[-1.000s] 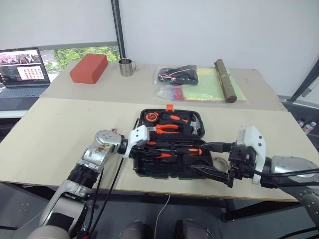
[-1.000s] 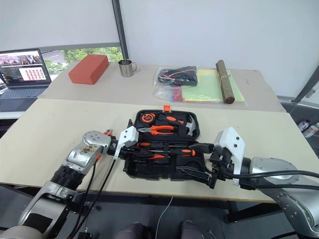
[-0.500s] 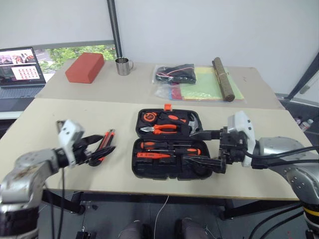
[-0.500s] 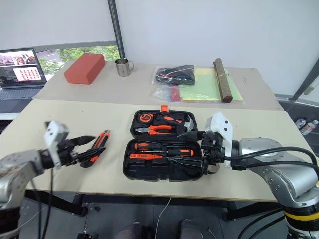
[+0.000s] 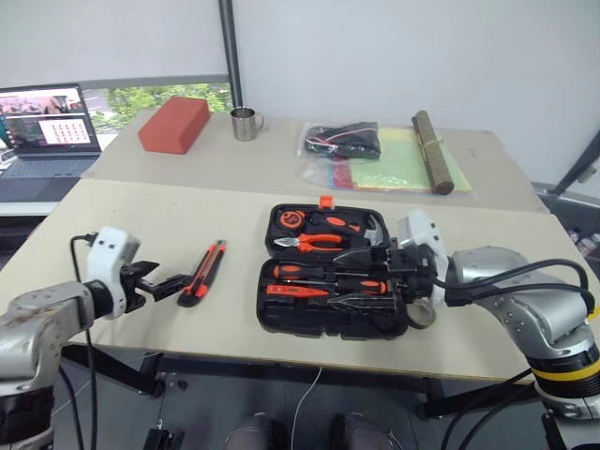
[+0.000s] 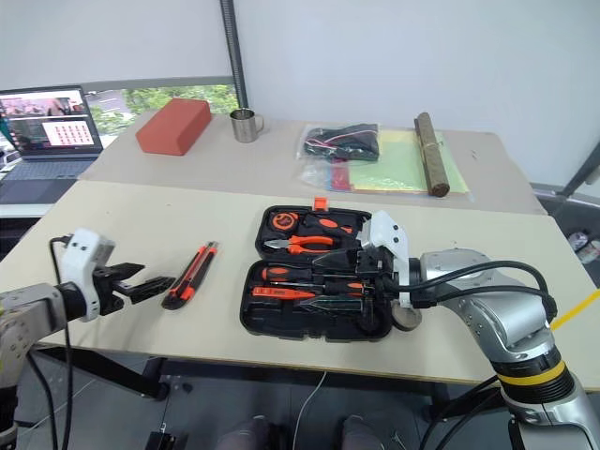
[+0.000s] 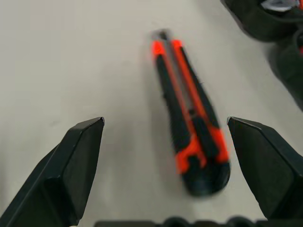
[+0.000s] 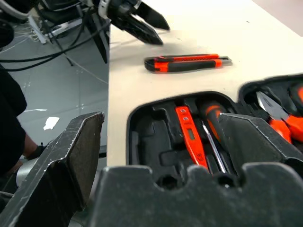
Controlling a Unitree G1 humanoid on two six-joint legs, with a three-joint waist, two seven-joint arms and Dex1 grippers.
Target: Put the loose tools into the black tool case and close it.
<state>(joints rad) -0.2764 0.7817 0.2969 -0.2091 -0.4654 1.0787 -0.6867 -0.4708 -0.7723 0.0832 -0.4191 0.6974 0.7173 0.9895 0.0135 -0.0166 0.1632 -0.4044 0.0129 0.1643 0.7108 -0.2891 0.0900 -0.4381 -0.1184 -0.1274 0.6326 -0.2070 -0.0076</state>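
At frame centre, the black moulded plastic tool case (image 5: 333,286) lies open on the pale wooden table (image 5: 141,211), screwdrivers seated inside. Left of it lies the orange-and-black utility knife (image 5: 202,273), apart from the left gripper (image 5: 164,284), jaws spread and empty. Right gripper (image 6: 328,281) hovers over the case, jaws spread.

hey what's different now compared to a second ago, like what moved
The left end effector swung out of the black tool case to the robot's left and now hangs open beside the utility knife lying on the table. The right end effector moved in over the case, open. The case stays open, its tools unmoved.
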